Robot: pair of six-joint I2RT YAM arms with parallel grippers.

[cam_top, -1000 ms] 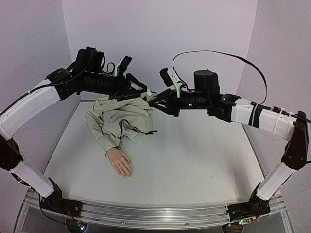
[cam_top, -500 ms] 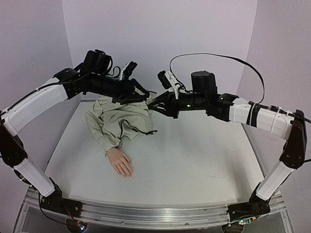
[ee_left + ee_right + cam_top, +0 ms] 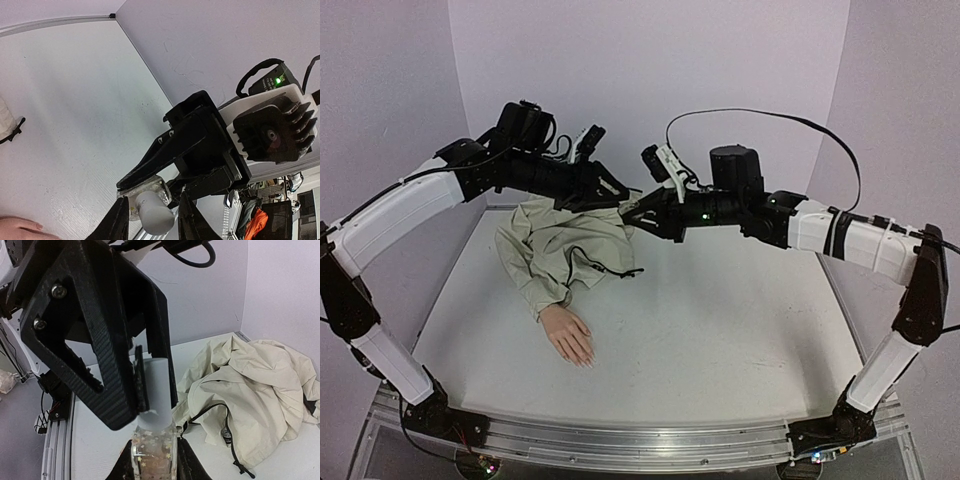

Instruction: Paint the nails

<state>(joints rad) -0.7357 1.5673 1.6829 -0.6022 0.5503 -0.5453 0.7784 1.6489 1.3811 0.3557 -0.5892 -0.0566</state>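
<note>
Right gripper (image 3: 152, 462): jaws clamped on small clear glass bottle (image 3: 151, 446). Left gripper (image 3: 152, 202): jaws narrowly parted around its white cap (image 3: 150, 216), contact unclear. Tiny pale nails (image 3: 583, 358): well below both jaws, open white table (image 3: 740, 320) around.

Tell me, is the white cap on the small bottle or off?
On. The white cap sits directly on the glass bottle's neck, no gap showing; the left claw flanks it.

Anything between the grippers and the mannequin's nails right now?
Nothing visible blocks the path. The nails lie exposed on the table, and the jacket is bunched behind them. The right gripper holds the polish bottle capped, with the left gripper straddling its white cap. No brush is out.
</note>
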